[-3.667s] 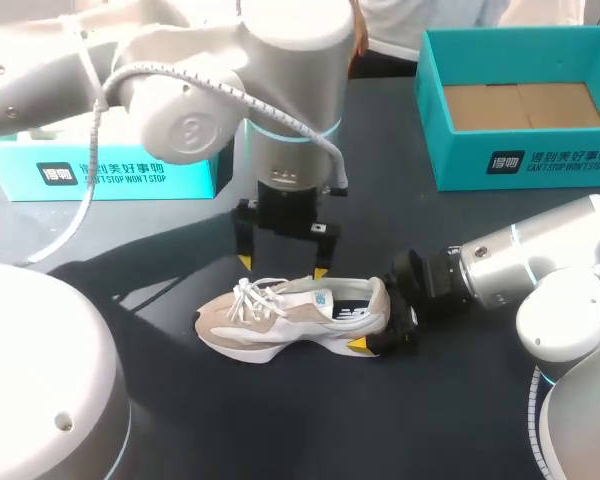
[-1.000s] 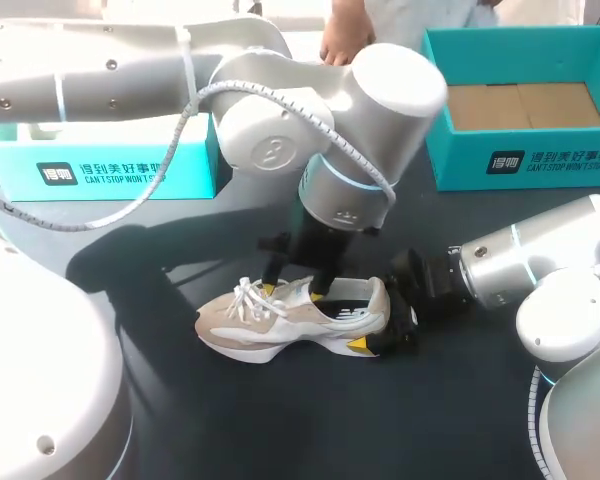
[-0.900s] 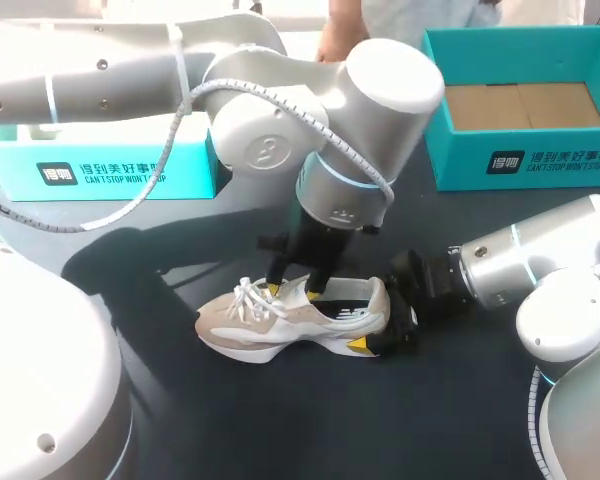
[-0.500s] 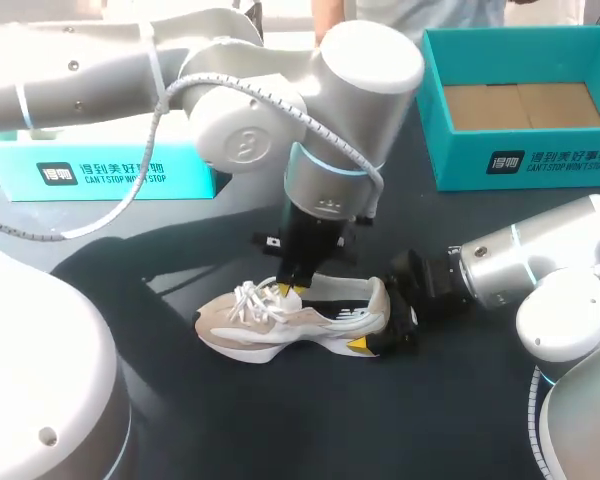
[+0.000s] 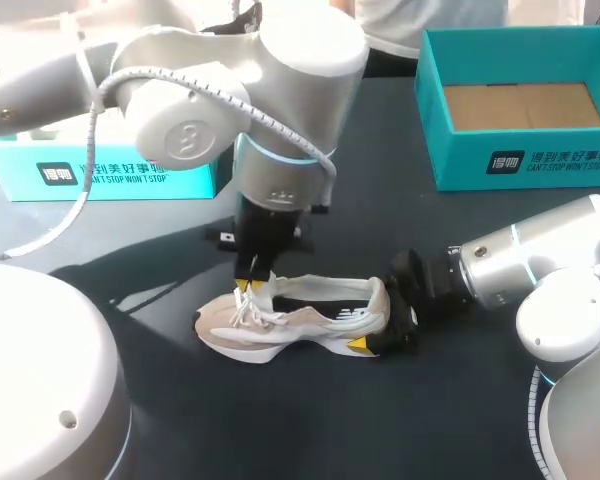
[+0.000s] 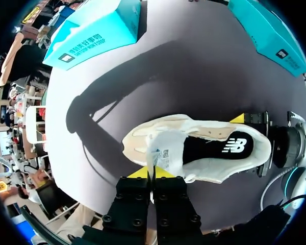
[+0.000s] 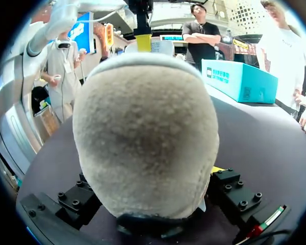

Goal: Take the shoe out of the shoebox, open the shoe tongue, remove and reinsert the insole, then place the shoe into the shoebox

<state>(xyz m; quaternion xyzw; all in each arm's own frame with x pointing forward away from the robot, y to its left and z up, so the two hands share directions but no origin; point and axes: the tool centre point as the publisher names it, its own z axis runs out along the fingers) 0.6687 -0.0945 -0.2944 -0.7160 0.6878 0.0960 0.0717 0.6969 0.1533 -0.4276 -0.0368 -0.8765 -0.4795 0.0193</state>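
Shoe (image 5: 300, 315) sits on its sole mid-table (image 5: 430, 420), likely light and soft: right gripper (image 5: 385, 318) clamps the firmer heel, left gripper (image 6: 153, 173) is pinched closed on the floppy tongue (image 6: 163, 155), so I'd pull gently.

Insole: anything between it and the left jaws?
Only the tongue, which the left jaws themselves pinch, lifted off the opening. The black insole lies exposed; the right jaws clamp the heel from outside.
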